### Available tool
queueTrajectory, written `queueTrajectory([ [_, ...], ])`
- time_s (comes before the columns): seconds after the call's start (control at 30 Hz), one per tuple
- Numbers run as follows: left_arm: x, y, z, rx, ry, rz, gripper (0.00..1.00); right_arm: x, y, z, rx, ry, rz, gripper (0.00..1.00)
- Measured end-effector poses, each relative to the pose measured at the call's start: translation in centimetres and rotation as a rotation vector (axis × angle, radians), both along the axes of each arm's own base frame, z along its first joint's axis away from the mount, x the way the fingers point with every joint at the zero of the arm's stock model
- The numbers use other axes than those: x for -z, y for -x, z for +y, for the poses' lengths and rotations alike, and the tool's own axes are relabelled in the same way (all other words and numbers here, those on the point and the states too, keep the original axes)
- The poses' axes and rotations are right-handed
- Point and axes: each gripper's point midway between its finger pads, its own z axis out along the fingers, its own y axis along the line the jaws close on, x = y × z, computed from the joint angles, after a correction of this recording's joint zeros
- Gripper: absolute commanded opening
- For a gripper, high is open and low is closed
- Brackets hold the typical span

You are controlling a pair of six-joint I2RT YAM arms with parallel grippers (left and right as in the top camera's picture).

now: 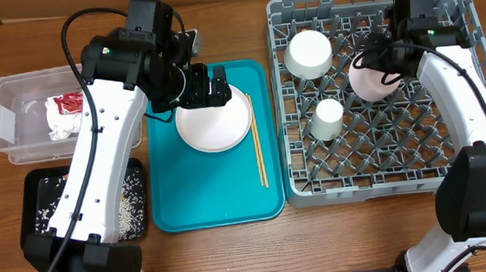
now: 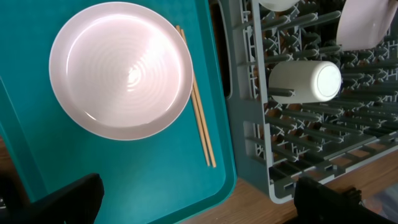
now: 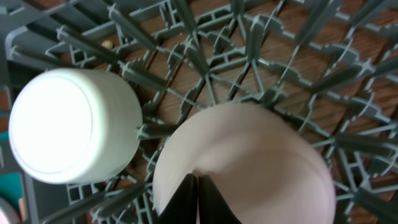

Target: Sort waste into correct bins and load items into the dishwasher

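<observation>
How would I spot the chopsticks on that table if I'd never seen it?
Find the teal tray left of the big grey dish rack. A round plate sits on it, and the chopsticks lie side by side along that plate's right edge. They are the only thin wooden sticks in sight.

No text, brand, number or sign can be read in any view. The red crinkled snack wrapper [image 1: 70,102] in the clear rectangular plastic tub [image 1: 15,82] carries white print, too small to make out. A pale rectangular sticker [image 1: 2,127] on the tub's side shows no legible marks.
</observation>
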Motion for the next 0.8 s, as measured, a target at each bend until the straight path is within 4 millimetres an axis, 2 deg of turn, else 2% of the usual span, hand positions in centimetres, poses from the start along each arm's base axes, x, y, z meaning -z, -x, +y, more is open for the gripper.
queueTrajectory([
  [0.17, 0.0, 0.0, 0.0, 0.0, 0.0, 0.0, 1.0, 0.3, -1.2, -0.3, 0.013, 0.009, -0.072, 0.24],
  [0.4, 0.0, 0.0, 0.0, 0.0, 0.0, 0.0, 1.0, 0.1, -1.3, -0.2, 0.007, 0.008, -0.076, 0.41],
  [0.47, 0.0, 0.0, 0.0, 0.0, 0.0, 0.0, 1.0, -0.7, -1.7, -0.1, 0.004, 0.007, -0.091, 0.47],
  [0.63, 0.0, 0.0, 0.0, 0.0, 0.0, 0.0, 1.0, -3.6, -2.5, 0.2, -0.008, -0.007, -0.142, 0.47],
  [0.8, 0.0, 0.0, 0.0, 0.0, 0.0, 0.0, 1.0, -5.7, -0.1, 0.8, -0.025, -0.033, -0.116, 0.48],
])
